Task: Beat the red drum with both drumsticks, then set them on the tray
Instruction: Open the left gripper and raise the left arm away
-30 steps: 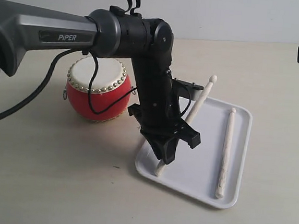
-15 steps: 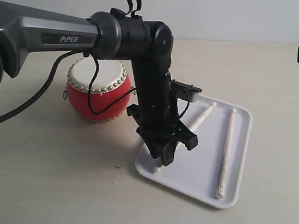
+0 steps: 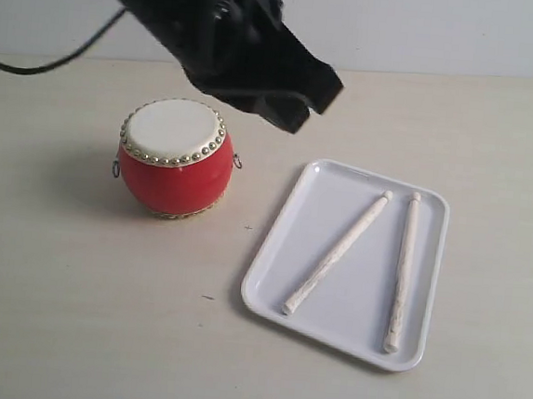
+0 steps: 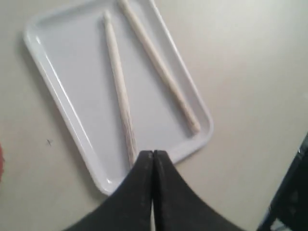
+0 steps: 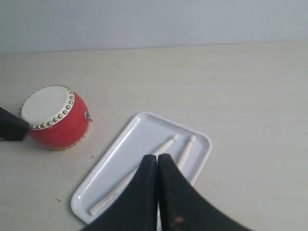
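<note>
The red drum [image 3: 175,159] stands upright on the table, left of the white tray [image 3: 285,257]. Both drumsticks lie flat on the tray: one slants across its middle [image 3: 337,252], the other lies along its right side [image 3: 401,272]. My left gripper [image 4: 153,153] is shut with nothing in it, high above the tray's near end; in the exterior view its arm [image 3: 251,53] is a dark blur above the drum. My right gripper [image 5: 158,156] is also shut and empty, held high to the side of the tray [image 5: 125,149] with the drum [image 5: 53,118] off to one side.
The pale tabletop [image 3: 79,314] stretches around the drum and tray. A wall [image 3: 449,29] bounds the far edge. A black cable [image 3: 45,63] trails from the left arm at the upper left.
The left gripper let go of its drumstick, which now lies flat on the tray, and the arm rose up and back. The right arm's dark parts left the top right corner.
</note>
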`<state>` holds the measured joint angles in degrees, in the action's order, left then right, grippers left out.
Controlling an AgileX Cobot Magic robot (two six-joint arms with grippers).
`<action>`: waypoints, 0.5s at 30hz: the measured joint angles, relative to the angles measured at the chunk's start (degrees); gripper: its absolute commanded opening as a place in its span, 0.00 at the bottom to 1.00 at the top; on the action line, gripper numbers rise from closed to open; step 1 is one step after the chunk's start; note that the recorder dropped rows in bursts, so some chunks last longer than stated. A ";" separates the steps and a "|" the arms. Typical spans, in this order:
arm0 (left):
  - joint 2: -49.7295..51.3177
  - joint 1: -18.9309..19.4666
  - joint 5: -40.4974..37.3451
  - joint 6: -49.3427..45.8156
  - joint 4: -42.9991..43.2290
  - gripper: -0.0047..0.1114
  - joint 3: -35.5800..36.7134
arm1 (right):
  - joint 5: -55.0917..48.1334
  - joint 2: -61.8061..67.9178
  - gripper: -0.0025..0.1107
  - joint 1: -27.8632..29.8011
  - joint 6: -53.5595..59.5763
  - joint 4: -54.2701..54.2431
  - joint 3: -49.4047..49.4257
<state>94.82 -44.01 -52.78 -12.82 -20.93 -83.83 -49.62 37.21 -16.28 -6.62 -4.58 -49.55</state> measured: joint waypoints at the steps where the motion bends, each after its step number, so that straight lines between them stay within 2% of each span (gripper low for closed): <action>1: -5.10 0.00 5.76 -0.23 -0.27 0.04 5.17 | 0.11 -2.37 0.02 0.00 0.49 0.00 1.78; 3: -16.74 0.00 18.40 -1.07 -1.08 0.04 18.08 | 0.77 -8.87 0.02 0.00 2.22 0.12 8.31; 8: -38.53 0.00 33.19 -1.62 -1.15 0.04 38.72 | 1.18 -15.39 0.02 0.00 3.23 0.35 17.79; 12: -50.95 0.00 36.73 -1.72 -1.18 0.04 44.51 | 1.08 -16.37 0.02 0.00 3.23 0.35 18.12; 15: -56.68 0.00 36.93 -1.72 -1.33 0.04 44.79 | 1.08 -16.35 0.02 0.00 3.23 0.25 18.12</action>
<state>38.14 -44.01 -15.85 -14.54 -22.26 -39.04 -48.55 20.86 -16.28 -3.38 -4.33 -31.43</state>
